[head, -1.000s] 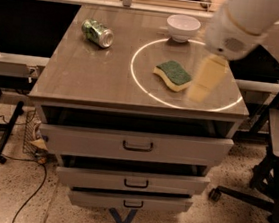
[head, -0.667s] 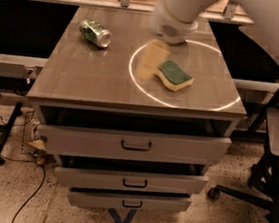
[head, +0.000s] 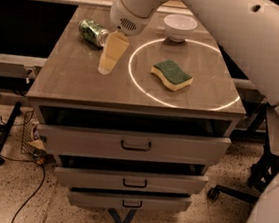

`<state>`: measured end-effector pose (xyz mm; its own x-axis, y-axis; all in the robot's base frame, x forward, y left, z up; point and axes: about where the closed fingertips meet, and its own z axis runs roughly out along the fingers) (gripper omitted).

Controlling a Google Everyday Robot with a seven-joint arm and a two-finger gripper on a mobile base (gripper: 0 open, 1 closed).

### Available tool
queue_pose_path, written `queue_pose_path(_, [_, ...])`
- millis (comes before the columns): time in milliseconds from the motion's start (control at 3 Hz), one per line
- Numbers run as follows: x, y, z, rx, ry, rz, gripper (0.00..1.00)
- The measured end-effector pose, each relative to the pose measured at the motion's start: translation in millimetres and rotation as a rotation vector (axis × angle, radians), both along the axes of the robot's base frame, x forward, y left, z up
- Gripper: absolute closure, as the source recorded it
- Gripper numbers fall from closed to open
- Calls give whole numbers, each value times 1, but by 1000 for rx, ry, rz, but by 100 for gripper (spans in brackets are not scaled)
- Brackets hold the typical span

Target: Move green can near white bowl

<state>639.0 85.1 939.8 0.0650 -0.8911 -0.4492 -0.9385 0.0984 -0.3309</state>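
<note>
The green can (head: pixel 93 32) lies on its side at the back left of the table top. The white bowl (head: pixel 179 26) stands at the back, right of the table's middle. My gripper (head: pixel 105 68) hangs from the white arm and points down at the table, just right of and in front of the can, apart from it. It holds nothing that I can see. The bowl is well to the right of the gripper.
A yellow sponge with a green top (head: pixel 171 74) lies inside a ring of light on the brown table (head: pixel 82 84). Three drawers stand slightly open below (head: pixel 135 144). The white arm fills the upper right. A chair base stands on the floor at right (head: pixel 231 193).
My gripper has swung left, from over the sponge's right side, across the sponge, to beside the can. The can, bowl and sponge have not moved on the table.
</note>
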Motion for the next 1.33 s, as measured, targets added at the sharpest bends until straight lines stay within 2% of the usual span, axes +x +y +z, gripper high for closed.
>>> queue_pose_path(333, [22,-3,-15,62,-11,-64,0])
queue_pose_path(667, [57,-1,-31,153,-47,-120,0])
queue_pose_path(1000, [94,-8,-41,274,-83,-166,0])
queue_pose_path(1333, [127,0,-54,386,-105,-188,0])
